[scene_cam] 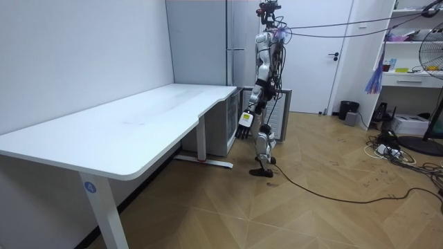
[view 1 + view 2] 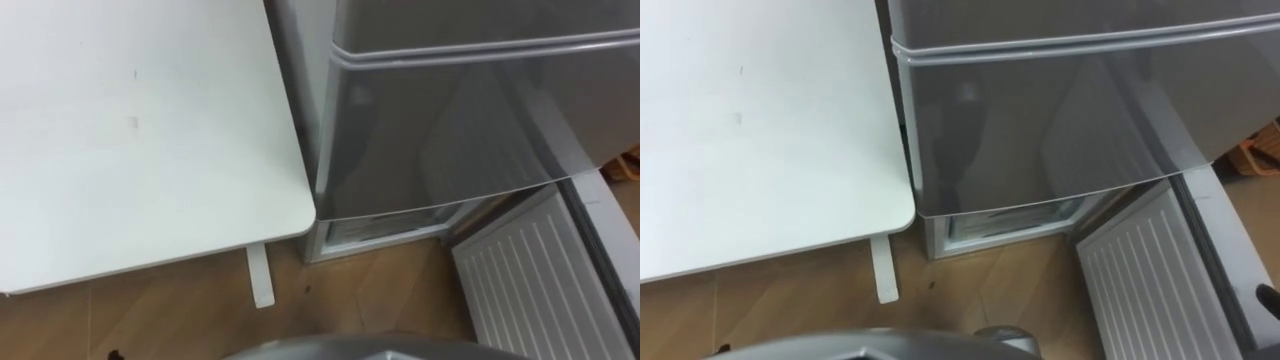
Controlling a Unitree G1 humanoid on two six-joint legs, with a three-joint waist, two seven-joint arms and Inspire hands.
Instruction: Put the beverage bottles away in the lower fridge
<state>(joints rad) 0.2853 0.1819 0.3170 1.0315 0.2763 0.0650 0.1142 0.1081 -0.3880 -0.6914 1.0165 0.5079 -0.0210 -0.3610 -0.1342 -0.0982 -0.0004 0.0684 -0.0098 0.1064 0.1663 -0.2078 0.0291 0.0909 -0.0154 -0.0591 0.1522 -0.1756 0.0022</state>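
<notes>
Room view: robot stands upright on the wooden floor (image 1: 228, 207) at the far end of a long white table (image 1: 138, 128), facing the tall grey fridge (image 1: 235, 41), body just beside the table's corner. Left hand (image 1: 243, 126) hangs low at the robot's front, near the fridge's base and holding nothing that can be made out; whether it is spread or closed cannot be told. Eye views, looking down: table at left, its white foot (image 2: 260, 276) on the floor. Fridge ahead and to the right, its upper front closed, one seam across it. Below that, the lower fridge (image 2: 385, 226) stands open, with a strip of its pale interior showing under the grey front. Its lower door (image 2: 530, 285) is swung out to the robot's right, ribbed white lining facing left. Where the drinks are cannot be told.
</notes>
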